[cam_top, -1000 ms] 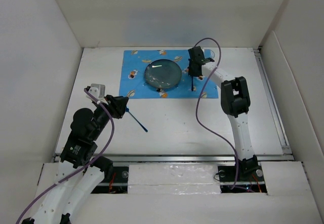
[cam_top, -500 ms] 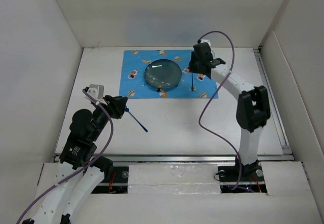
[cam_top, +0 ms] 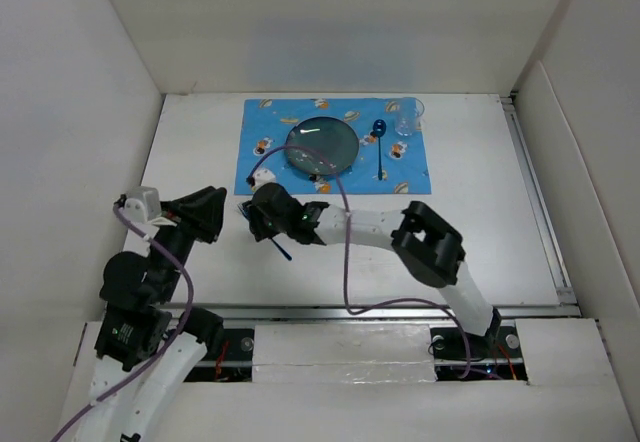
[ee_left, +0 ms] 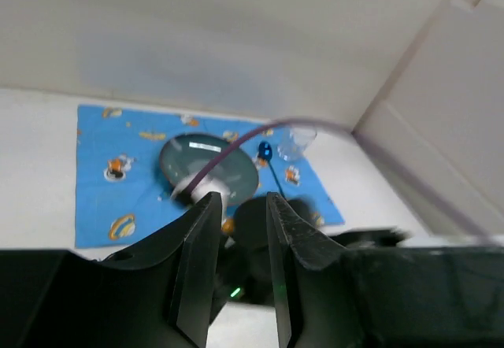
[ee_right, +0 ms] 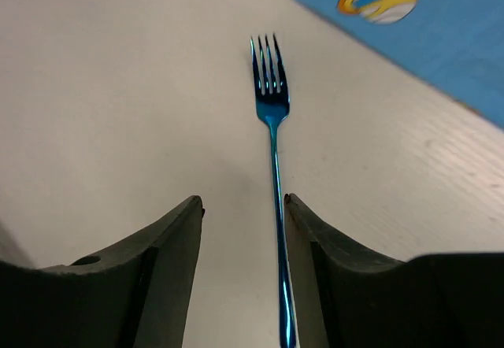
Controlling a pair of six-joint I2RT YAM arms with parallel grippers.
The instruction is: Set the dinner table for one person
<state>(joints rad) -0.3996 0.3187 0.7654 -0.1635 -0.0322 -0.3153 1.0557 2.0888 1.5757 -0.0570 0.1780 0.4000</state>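
Overhead, the fork [cam_top: 283, 250] lies on the dinner table [cam_top: 480, 212], near-left of the blue placemat [cam_top: 275, 170] — my right gripper [cam_top: 262, 217] hangs directly over it, while the left gripper [cam_top: 218, 214] sits further left.

Left wrist: its fingers [ee_left: 201, 261] look slightly parted, I think, holding nothing.

Right wrist: jaws spread and empty, straddling the fork — its long axis runs straight away from the camera, tines far, handle close to the right-hand finger. I judge this the right arm's pick.
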